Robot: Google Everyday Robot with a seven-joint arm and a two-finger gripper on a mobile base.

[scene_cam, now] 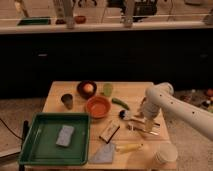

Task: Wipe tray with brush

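At my remote station I saw the gripper [140,119] low over a wooden table [134,92]. Beyond it, dark cabinets [100,55] ran beneath a pale counter [110,28], with speckled floor [20,109] off to its left.
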